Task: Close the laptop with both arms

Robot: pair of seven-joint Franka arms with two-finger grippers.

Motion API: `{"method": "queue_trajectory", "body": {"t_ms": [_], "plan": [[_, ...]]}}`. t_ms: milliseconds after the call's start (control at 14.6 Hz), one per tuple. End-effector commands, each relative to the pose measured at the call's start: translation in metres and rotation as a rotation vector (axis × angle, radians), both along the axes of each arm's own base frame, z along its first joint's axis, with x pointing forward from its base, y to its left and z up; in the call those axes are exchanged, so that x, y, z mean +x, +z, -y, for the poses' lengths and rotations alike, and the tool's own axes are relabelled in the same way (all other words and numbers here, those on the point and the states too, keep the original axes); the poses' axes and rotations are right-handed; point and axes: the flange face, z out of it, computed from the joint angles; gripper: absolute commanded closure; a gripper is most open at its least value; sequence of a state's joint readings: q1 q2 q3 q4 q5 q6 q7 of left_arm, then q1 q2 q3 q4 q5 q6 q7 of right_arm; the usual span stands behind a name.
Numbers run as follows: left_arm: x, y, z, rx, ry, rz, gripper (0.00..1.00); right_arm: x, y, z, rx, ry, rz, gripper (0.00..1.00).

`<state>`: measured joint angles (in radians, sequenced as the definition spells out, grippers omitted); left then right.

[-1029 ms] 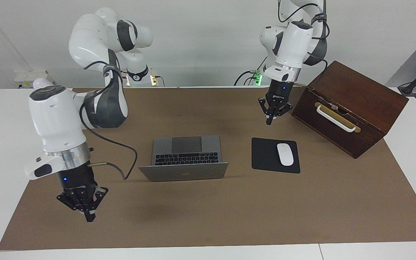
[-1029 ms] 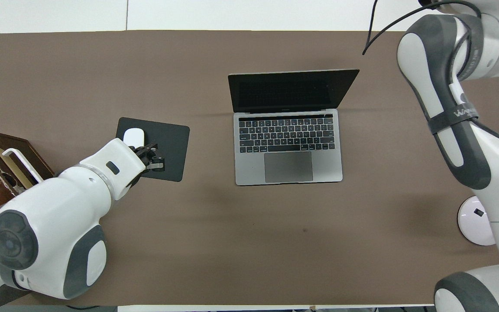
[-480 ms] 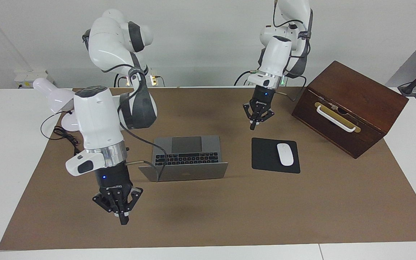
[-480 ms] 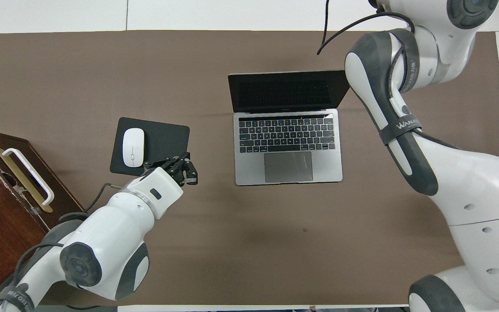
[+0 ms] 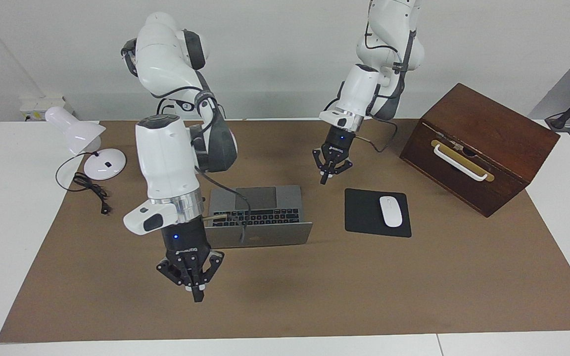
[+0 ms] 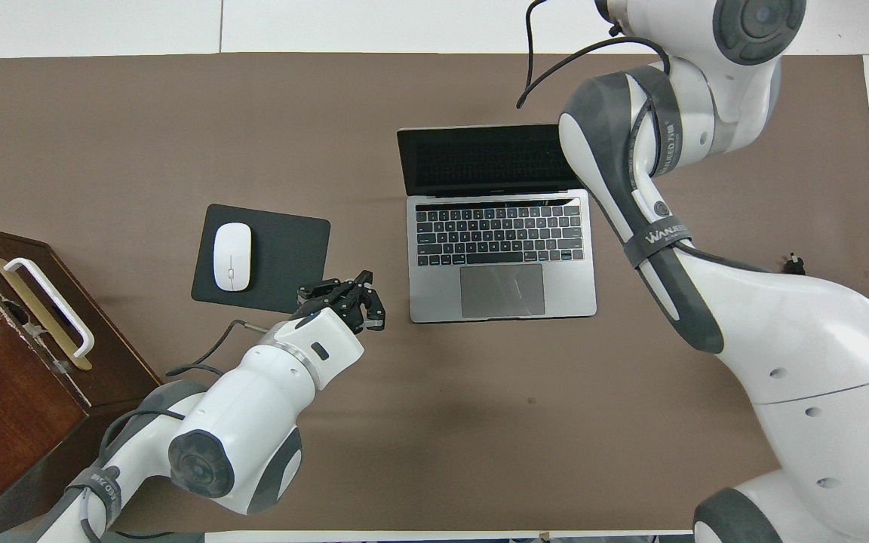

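Your laptop [image 5: 258, 213] sits open near the middle of the brown mat [image 5: 413, 287], its keyboard and trackpad facing the robots and its lid tilted back past upright, away from them. Take the laptop as your landmark.

Your right gripper [image 5: 196, 296] hangs in the air beyond the lid's corner toward the right arm's end of the table, over bare mat well off the lid's top edge, not touching the laptop. Its fingertips are pressed together, with nothing between them. The right arm's forearm crosses above that same corner of the laptop, and its cable hangs beyond the lid's top edge.

Your left gripper [image 5: 323, 181] hovers over bare mat beside the laptop's trackpad corner, between the laptop and the mouse pad [image 5: 364, 212]. Its fingertips meet too, and it carries nothing.

You have open mat all along the lid's outer edge. Toward the left arm's end, the mouse pad with the white mouse [image 5: 391, 211] lies near the laptop, and the wooden box [image 5: 483, 143] stands well apart. The desk lamp [image 5: 79, 133] stands well apart toward the right arm's end.
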<state>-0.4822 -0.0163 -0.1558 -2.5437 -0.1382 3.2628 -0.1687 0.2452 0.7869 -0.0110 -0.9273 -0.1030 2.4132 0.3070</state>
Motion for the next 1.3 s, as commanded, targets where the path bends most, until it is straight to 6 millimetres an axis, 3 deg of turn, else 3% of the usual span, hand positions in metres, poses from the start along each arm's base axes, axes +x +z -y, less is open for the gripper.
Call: {"method": "queue_trajectory", "body": {"t_ms": [0,343,480,617,754,891,1234], "plan": [[-0.007,-0.019,0.020,-0.025,-0.031,0.029,1.00,0.000,-0.008,-0.011,-0.029,-0.019,0.009,1.00],[-0.012,-0.037,0.041,-0.018,-0.099,0.073,1.00,-0.004,-0.008,-0.022,-0.032,-0.008,-0.006,1.00],[-0.014,-0.037,0.048,-0.017,-0.118,0.080,1.00,-0.012,-0.012,-0.045,-0.038,0.013,-0.041,1.00],[-0.015,-0.047,0.050,0.008,-0.152,0.096,1.00,-0.017,-0.018,-0.044,-0.042,0.001,-0.129,1.00],[-0.015,-0.059,0.049,0.031,-0.175,0.109,1.00,-0.022,-0.018,-0.047,0.062,-0.008,-0.202,1.00],[-0.015,-0.062,0.049,0.055,-0.206,0.120,1.00,-0.022,-0.022,-0.027,0.095,-0.043,-0.274,1.00],[-0.014,-0.075,0.052,0.077,-0.227,0.112,1.00,-0.028,-0.027,-0.015,0.065,-0.059,-0.371,1.00]]}}
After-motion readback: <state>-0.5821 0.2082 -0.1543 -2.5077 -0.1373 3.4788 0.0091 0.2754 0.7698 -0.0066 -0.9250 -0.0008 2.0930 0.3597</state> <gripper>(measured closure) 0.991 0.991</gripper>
